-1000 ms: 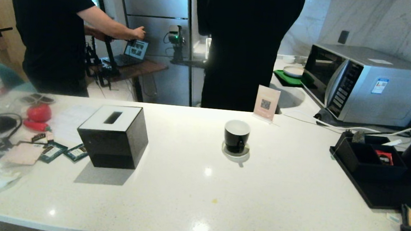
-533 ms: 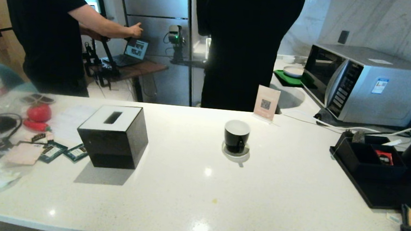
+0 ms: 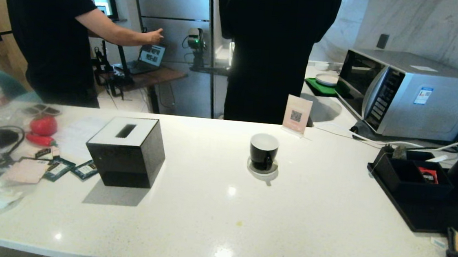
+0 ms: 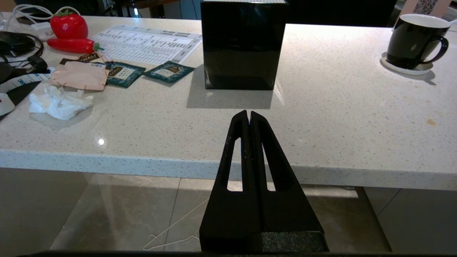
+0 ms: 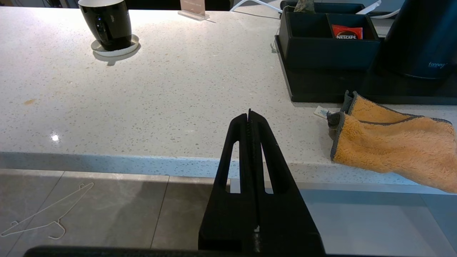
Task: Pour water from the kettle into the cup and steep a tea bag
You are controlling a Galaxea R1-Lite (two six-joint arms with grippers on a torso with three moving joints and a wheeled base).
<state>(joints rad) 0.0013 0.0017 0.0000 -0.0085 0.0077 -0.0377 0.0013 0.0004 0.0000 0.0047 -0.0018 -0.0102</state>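
While both claws sit pressed closed and empty before the table (image 3: 213,225) edge, left claw (image 4: 249,115) and right claw (image 5: 249,113), you have everything still to lift. Nearest is the cup (image 3: 263,151) on its saucer (image 3: 262,168), mid-table: light, glossy, likely slippery and breakable. Farther right, the kettle (image 5: 421,39), lettered "torrey" as far as readable, will probably weigh heavy when full; grip its handle, hidden here. Beside it, a red sachet (image 5: 345,32) reads "NESCAFE".
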